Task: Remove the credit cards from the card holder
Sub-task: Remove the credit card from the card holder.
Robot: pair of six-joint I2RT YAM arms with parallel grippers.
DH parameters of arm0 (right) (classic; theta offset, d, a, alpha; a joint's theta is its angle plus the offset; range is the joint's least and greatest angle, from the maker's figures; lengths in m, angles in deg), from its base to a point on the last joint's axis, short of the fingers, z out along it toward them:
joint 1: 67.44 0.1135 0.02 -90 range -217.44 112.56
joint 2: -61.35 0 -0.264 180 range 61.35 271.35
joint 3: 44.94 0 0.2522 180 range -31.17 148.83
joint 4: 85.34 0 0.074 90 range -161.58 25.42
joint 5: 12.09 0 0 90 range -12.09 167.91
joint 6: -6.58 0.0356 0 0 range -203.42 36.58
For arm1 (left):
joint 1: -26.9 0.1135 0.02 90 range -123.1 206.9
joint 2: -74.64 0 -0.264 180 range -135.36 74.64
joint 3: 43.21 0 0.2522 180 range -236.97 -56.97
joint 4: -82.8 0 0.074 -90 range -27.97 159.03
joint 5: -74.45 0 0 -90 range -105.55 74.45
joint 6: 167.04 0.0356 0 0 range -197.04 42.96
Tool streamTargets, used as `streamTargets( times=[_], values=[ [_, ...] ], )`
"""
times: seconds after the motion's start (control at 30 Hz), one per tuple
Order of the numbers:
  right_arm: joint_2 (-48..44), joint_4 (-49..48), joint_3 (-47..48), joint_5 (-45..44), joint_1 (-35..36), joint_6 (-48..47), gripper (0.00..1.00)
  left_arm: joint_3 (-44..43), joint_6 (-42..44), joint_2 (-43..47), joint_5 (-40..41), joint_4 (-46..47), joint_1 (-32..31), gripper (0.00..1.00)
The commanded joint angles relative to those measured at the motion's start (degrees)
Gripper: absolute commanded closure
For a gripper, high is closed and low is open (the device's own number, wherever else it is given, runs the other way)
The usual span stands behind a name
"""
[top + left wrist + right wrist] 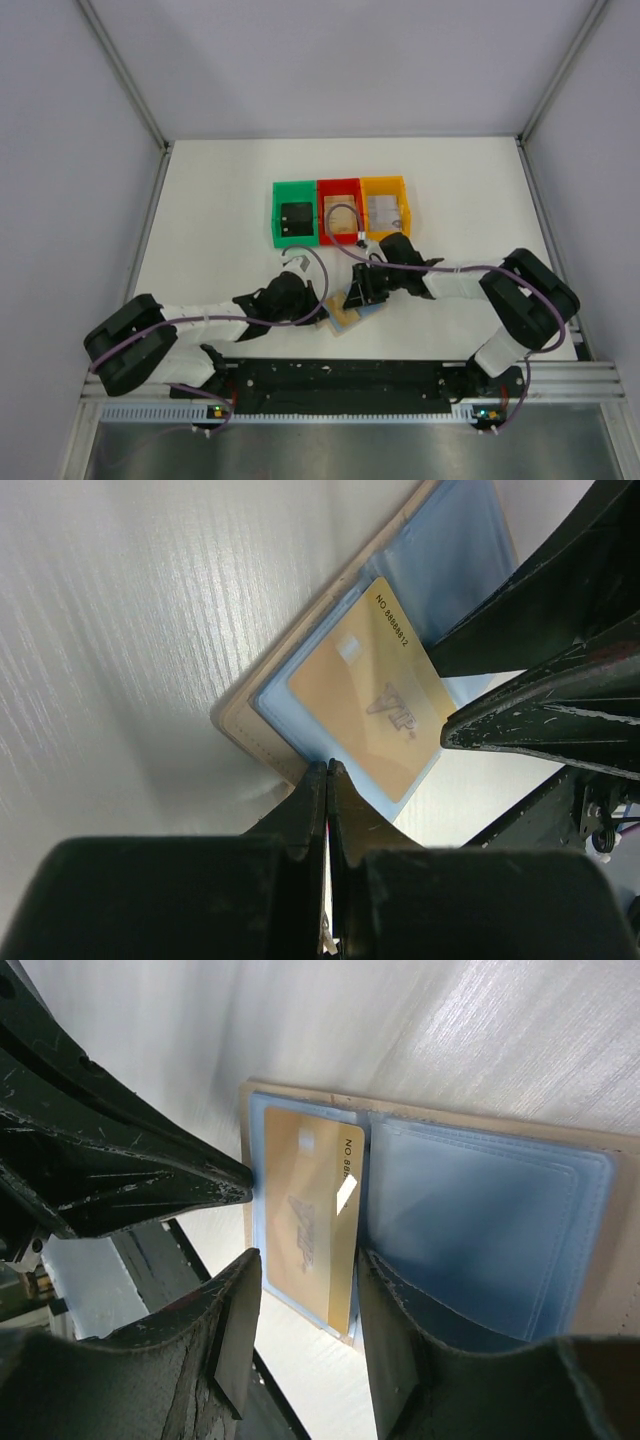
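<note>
The card holder [347,318] lies open on the table between the arms, tan outside [262,742] with two light blue panels [480,1220]. A gold credit card [370,715] sits in one panel and sticks partly out of its pocket; it also shows in the right wrist view [305,1225]. My left gripper [328,770] is shut, its tips resting on the holder's near edge beside the card. My right gripper [307,1257] is open, its jaws straddling the card's end just above it. The other panel looks empty.
Three bins stand in a row behind the holder: green [295,212] with a black card, red [340,210] with a tan card, orange [387,207] with a grey card. The two grippers are close together over the holder. The black base rail [340,378] runs along the near edge.
</note>
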Motion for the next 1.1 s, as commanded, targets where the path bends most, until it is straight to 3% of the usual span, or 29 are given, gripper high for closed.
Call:
streamTargets(
  times=[0.0, 0.1, 0.5, 1.07],
  values=[
    [1.37, -2.84, -1.21, 0.76, -0.90, -0.19, 0.57, -0.23, -0.18, -0.80, 0.22, 0.03, 0.18, 1.00],
    [2.51, -4.41, -1.38, 2.60, -1.17, 0.43, 0.58, -0.14, -0.18, -0.71, 0.22, -0.05, 0.18, 1.00],
    [5.94, -14.35, -3.75, 11.13, -4.07, 3.24, 1.00, -0.23, 0.25, -0.89, 0.13, -0.84, 0.53, 1.00],
    [2.60, -7.15, -3.67, 10.69, -10.75, -2.56, 1.00, -0.49, 1.22, -0.97, -0.57, -1.90, 1.23, 1.00]
  ],
)
